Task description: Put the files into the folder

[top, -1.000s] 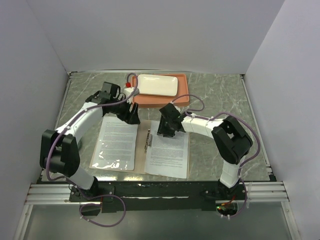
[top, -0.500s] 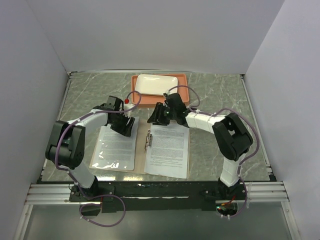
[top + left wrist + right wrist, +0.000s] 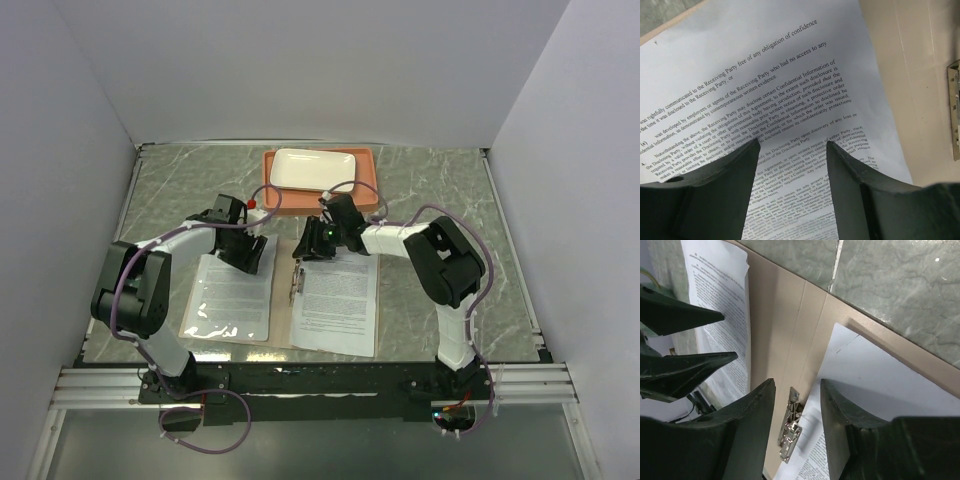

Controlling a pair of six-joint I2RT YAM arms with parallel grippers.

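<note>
At the far edge of the folder [image 3: 281,322] my left gripper [image 3: 254,256] hovers, fingers apart, over the left sheet [image 3: 232,290], and my right gripper [image 3: 314,246] likewise beside the clip [image 3: 296,282]. With the right sheet [image 3: 338,300] flat on the other half too, I judge only squaring remains.

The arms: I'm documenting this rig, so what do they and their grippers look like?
Both the left arm and right arm have white links, bulky black joints and looping purple cables. The left gripper and right gripper have dark, tapered fingers.
</note>
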